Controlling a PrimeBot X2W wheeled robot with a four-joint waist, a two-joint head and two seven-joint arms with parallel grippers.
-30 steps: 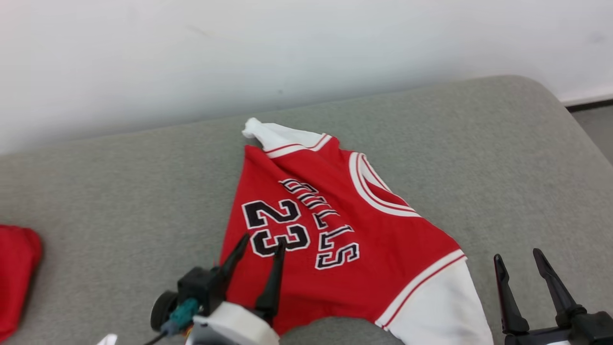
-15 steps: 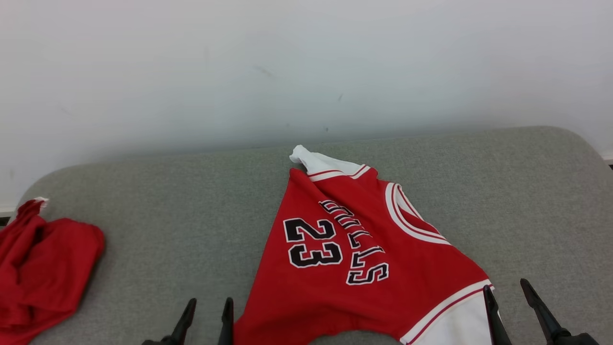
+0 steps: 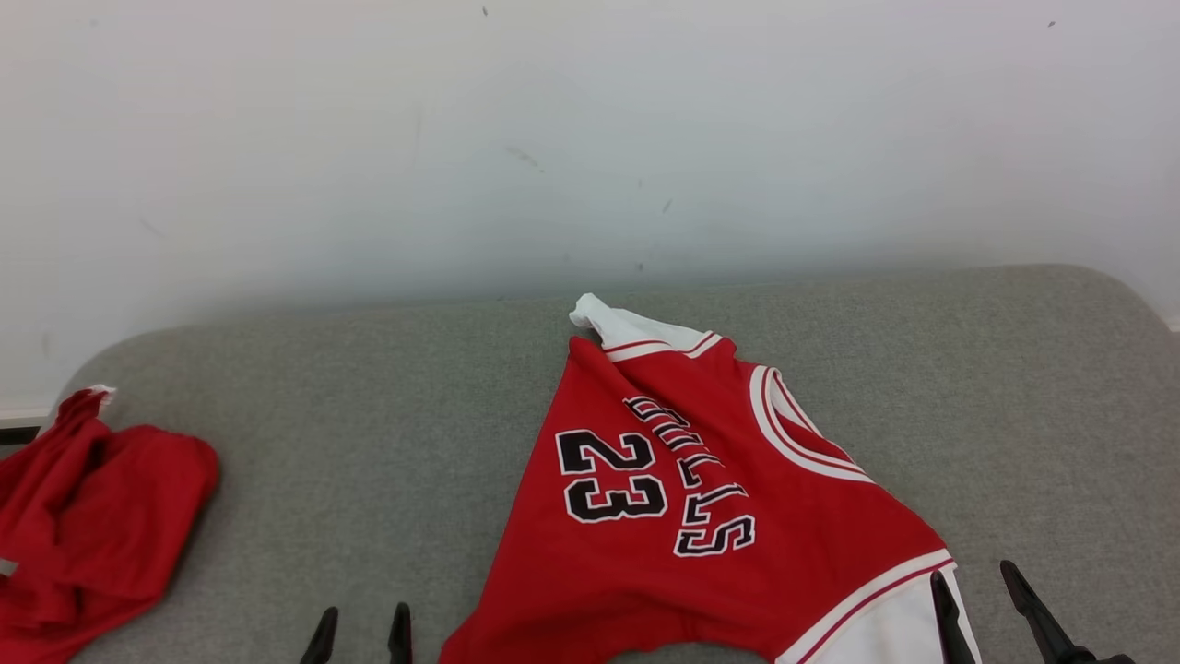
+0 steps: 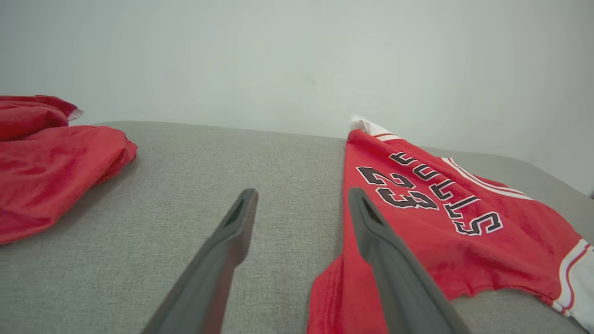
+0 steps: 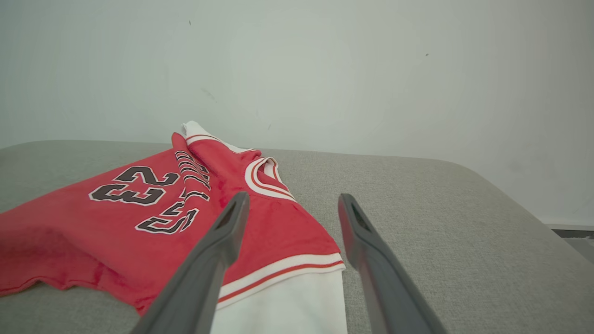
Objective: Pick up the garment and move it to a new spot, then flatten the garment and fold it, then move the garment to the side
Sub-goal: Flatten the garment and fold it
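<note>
The garment (image 3: 737,516) is a red jersey with "23", black lettering and white sleeves. It lies spread but rumpled on the grey padded surface (image 3: 369,415), right of centre. My left gripper (image 3: 361,620) is open at the bottom edge, just left of the garment's hem, with nothing between its fingers. In the left wrist view the left gripper (image 4: 301,192) is open above the surface, with the garment (image 4: 441,218) beside its right finger. My right gripper (image 3: 973,574) is open over the near white sleeve. The right wrist view shows the right gripper (image 5: 293,196) open above the garment (image 5: 139,208).
A crumpled red cloth pile (image 3: 92,507) lies at the surface's left end, also in the left wrist view as the red pile (image 4: 46,162). A white wall (image 3: 590,138) rises right behind the surface. The surface's rounded right corner (image 3: 1106,295) drops off.
The head camera has tilted up and turned, so the whole picture shifted. My left gripper has drawn back off the garment's hem towards the bottom edge. The garment lies as before.
</note>
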